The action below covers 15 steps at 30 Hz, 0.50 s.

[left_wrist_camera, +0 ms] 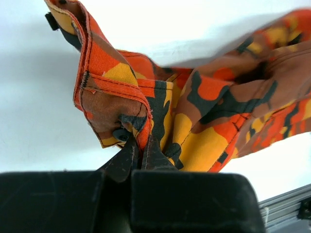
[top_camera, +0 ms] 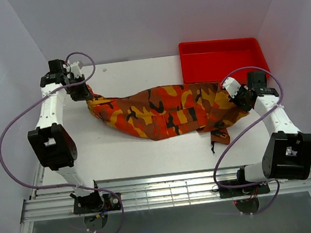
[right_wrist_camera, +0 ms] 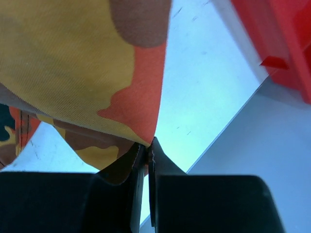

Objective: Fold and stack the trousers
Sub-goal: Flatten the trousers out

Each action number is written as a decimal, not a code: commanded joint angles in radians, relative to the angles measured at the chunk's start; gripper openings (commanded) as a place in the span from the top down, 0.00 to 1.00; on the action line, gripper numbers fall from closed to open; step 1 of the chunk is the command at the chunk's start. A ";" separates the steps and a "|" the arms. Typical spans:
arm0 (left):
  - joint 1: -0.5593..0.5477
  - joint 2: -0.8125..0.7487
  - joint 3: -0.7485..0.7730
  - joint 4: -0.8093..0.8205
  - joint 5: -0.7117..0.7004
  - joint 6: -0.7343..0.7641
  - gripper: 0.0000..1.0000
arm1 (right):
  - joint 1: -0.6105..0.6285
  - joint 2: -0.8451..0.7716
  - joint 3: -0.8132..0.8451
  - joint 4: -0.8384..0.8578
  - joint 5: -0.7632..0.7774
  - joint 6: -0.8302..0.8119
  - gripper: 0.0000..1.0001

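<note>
Your left gripper [left_wrist_camera: 138, 156] is pressed together on a stitched hem of the trousers [top_camera: 166, 112], at the end far from the red tray [top_camera: 222, 59]. Your right gripper [right_wrist_camera: 147, 148] pinches a cloth edge at the end just beside the tray's near rim. Between them the trousers lie across the bench [top_camera: 137, 152]. Lift both ends level and taut, and mind the loose flap [top_camera: 220, 136] as you fold.
</note>
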 commanded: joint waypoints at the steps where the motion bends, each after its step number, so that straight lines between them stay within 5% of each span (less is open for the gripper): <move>1: -0.001 -0.111 -0.121 0.035 -0.057 0.056 1.00 | -0.043 -0.074 -0.088 0.035 0.036 -0.109 0.92; 5: 0.021 -0.167 -0.210 0.061 -0.167 0.070 1.00 | -0.117 -0.102 -0.091 0.032 -0.013 -0.132 0.92; 11: 0.040 -0.376 -0.347 0.196 -0.089 0.107 1.00 | -0.215 -0.130 0.013 -0.045 -0.121 -0.129 0.92; 15: 0.037 -0.200 -0.231 0.088 -0.084 0.059 1.00 | -0.215 -0.023 0.182 -0.157 -0.205 -0.034 0.92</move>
